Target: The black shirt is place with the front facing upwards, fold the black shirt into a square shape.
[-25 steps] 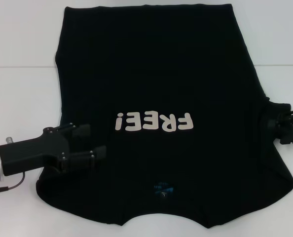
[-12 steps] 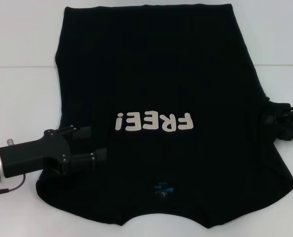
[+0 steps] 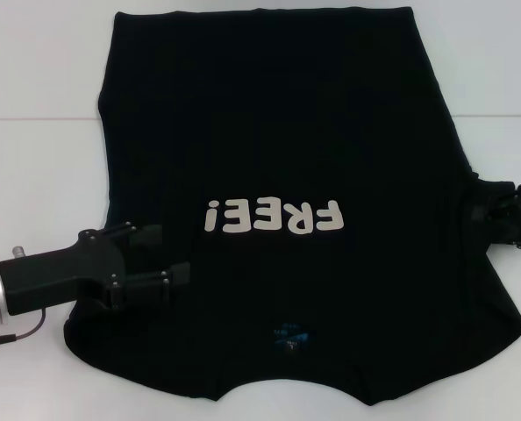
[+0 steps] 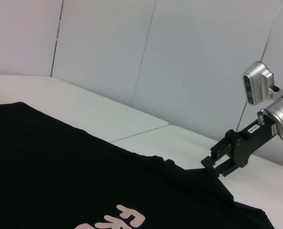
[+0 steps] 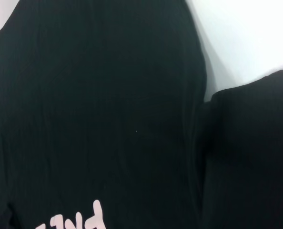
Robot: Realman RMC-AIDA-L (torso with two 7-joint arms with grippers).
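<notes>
The black shirt (image 3: 287, 175) lies flat and front-up on the white counter (image 3: 32, 79), collar and small blue neck label (image 3: 291, 335) toward the near edge, hem toward the far edge, the white "FREE!" lettering (image 3: 274, 216) across its middle.

Nearest, by the counter's near-left corner, the left end effector (image 3: 164, 254) reaches in over the shirt's left sleeve area. Its 2 fingers stand wide apart with nothing between them, resting on or just above the cloth; which of the 2 cannot be told. It sits about where it was 1 second ago.

Farther back, at the counter's right edge, the right end effector (image 4: 217, 167) is at the tip of the right sleeve (image 3: 488, 206). In the left wrist view its fingers still stand apart at the cloth, not yet in a firm pinch. Over the last second its visible part in the head view has moved a little toward the far edge and inward.

Judged from this, the fold has not begun: the shirt's outline is unchanged and both sleeves are still spread. The right side appears readier for a sleeve fold than the left, which has yet to close on anything.
</notes>
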